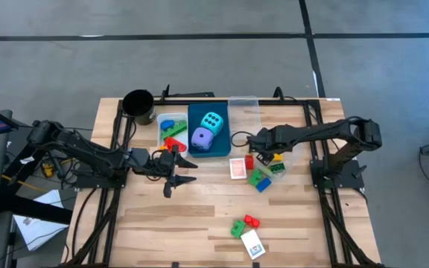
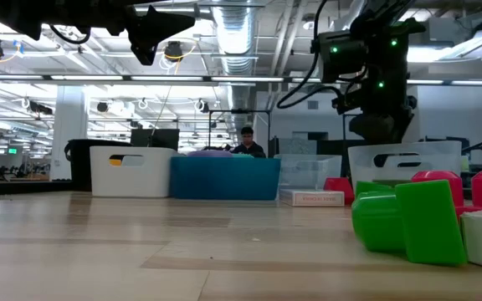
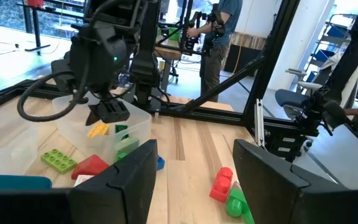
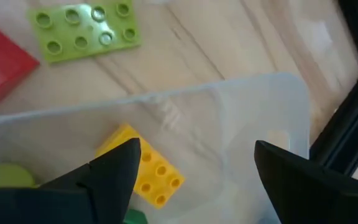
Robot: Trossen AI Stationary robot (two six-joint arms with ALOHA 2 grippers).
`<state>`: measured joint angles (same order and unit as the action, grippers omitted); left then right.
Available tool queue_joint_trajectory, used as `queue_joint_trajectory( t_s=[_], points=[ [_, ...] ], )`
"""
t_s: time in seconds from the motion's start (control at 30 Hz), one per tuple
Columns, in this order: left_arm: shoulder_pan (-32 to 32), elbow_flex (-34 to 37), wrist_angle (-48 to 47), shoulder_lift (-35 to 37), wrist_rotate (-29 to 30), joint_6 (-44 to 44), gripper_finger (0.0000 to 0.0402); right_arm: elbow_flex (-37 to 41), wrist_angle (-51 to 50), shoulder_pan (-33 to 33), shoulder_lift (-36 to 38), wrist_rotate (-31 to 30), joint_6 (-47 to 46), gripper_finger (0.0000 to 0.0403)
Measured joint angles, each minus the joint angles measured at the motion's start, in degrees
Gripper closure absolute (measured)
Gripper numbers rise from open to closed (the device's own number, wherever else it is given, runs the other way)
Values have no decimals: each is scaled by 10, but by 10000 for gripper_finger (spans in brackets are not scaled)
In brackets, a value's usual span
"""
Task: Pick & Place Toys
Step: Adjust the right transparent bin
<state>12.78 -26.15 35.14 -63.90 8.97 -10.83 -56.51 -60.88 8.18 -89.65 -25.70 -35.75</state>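
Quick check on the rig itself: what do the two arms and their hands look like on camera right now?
Both arms are dark, jointed links with black cables trailing at their bases. The left hand and right hand each have two broad black fingers. Green indicator lights glow on the right arm's wrist.

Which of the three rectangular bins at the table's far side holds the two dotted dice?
The blue rectangular bin, the middle one: the cyan die and purple die lie in it, between the white bin and clear bin.

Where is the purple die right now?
In the high view, the purple die sits inside the blue bin near the table's far edge, beside the cyan die.
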Motion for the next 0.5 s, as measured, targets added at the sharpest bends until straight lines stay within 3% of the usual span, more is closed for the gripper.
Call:
queue_joint_trajectory(
  t_s=[0.1,0.2,0.5],
  points=[
    [0,0,0,0,0,0,198,0,-3,16,0,3,2,105],
    [0,0,0,0,0,0,198,0,-4,32,0,2,2,144],
    [0,0,0,0,0,0,198,0,-4,56,0,2,49,384]
  ],
)
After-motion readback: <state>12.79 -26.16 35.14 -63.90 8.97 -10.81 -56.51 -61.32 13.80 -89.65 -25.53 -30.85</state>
